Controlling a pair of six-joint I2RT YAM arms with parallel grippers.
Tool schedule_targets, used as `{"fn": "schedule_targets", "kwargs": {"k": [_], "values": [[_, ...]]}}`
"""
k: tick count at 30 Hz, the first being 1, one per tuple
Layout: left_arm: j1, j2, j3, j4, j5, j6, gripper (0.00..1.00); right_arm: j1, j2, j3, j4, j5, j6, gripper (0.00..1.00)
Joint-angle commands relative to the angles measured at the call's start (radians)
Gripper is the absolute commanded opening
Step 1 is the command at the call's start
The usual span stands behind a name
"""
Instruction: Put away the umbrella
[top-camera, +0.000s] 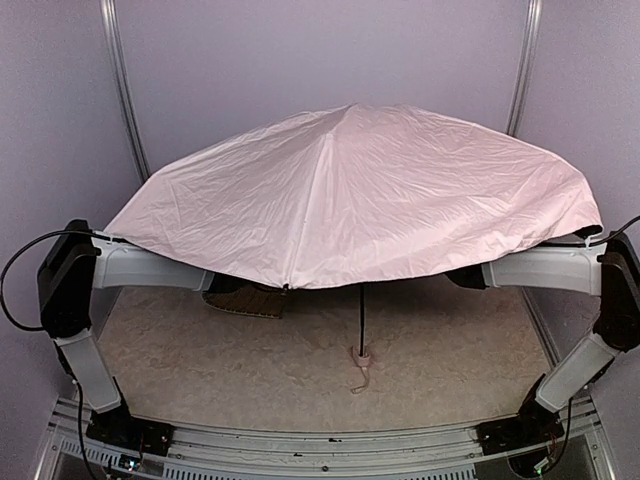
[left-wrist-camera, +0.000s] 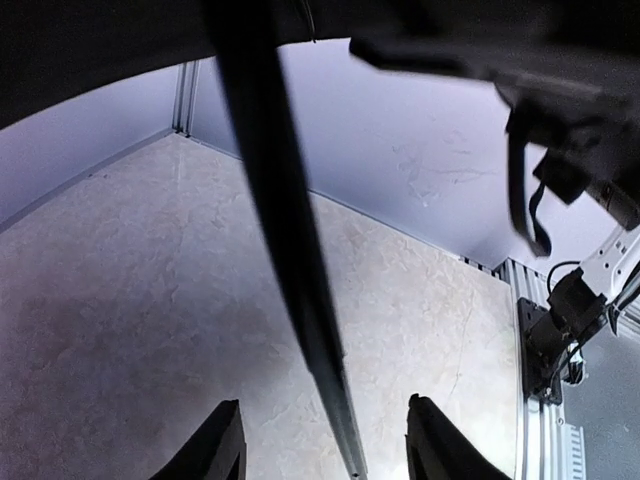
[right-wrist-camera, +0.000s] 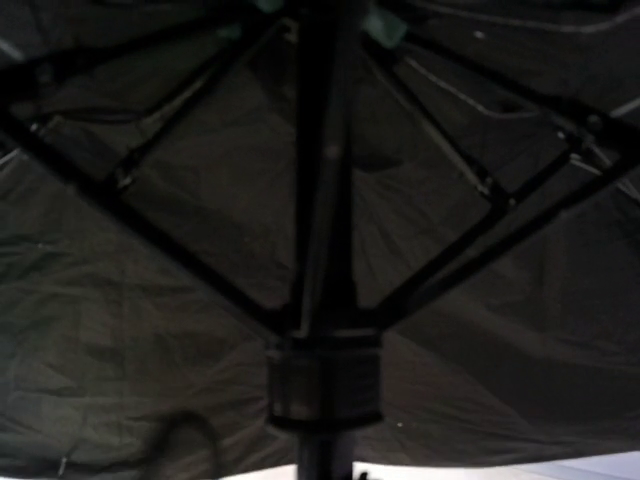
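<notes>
Pink umbrella (top-camera: 350, 190): open, upright.
Left gripper (left-wrist-camera: 322, 442): 9 o'clock, jaws wide, dark rod (left-wrist-camera: 290, 250) between.
Right gripper: 3 o'clock, under the umbrella, jaws can't tell.

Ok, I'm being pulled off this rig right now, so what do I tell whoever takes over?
Left gripper: open, with a finger on either side of the shaft, not clamped on it.
Right gripper: hidden under the canopy. Its camera looks up at the runner.
Umbrella: fully open and upright, handle end above the table, covering both wrists.
Done: nothing that shows.
Left: collapse the canopy and stow it.
</notes>
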Motion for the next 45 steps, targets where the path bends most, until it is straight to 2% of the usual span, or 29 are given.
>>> {"fn": "schedule_targets", "kwargs": {"k": [1, 6, 8, 12, 17, 18, 20, 23, 27, 32, 40, 42, 45], "values": [[-0.001, 0.010, -0.043, 0.083, 0.026, 0.035, 0.54, -0.004, -0.033, 0.050, 0.168, -0.130, 0.115, 0.00], [-0.004, 0.027, -0.118, 0.208, 0.101, -0.025, 0.55, -0.004, -0.035, 0.075, 0.214, -0.178, 0.152, 0.00], [-0.008, 0.031, -0.144, 0.251, 0.119, -0.043, 0.52, -0.005, -0.040, 0.080, 0.218, -0.181, 0.154, 0.00], [-0.019, 0.045, -0.161, 0.267, 0.125, -0.053, 0.33, -0.018, -0.046, 0.083, 0.224, -0.198, 0.177, 0.00], [-0.025, 0.058, -0.168, 0.306, 0.137, -0.083, 0.01, -0.023, -0.048, 0.079, 0.224, -0.200, 0.170, 0.00], [-0.026, 0.058, -0.168, 0.318, 0.135, -0.097, 0.00, -0.023, -0.048, 0.077, 0.221, -0.195, 0.156, 0.00], [-0.030, 0.055, -0.165, 0.337, 0.120, -0.126, 0.00, -0.022, -0.052, 0.073, 0.212, -0.163, 0.111, 0.00], [-0.042, 0.042, -0.159, 0.334, 0.048, -0.149, 0.00, -0.009, -0.060, 0.058, 0.187, -0.059, 0.017, 0.23], [-0.058, 0.032, -0.136, 0.291, -0.049, -0.134, 0.00, 0.033, -0.053, 0.042, 0.195, 0.060, -0.127, 0.45], [-0.062, 0.033, -0.108, 0.253, -0.054, -0.117, 0.00, 0.051, -0.022, 0.061, 0.204, 0.120, -0.218, 0.51], [-0.065, 0.025, -0.104, 0.247, -0.059, -0.106, 0.00, 0.051, 0.007, 0.095, 0.107, 0.277, -0.265, 0.62], [-0.065, 0.030, -0.100, 0.245, -0.059, -0.105, 0.00, 0.051, 0.019, 0.107, 0.083, 0.278, -0.271, 0.63], [-0.065, 0.032, -0.093, 0.245, -0.043, -0.107, 0.00, 0.050, 0.035, 0.126, 0.059, 0.258, -0.272, 0.71]]}}
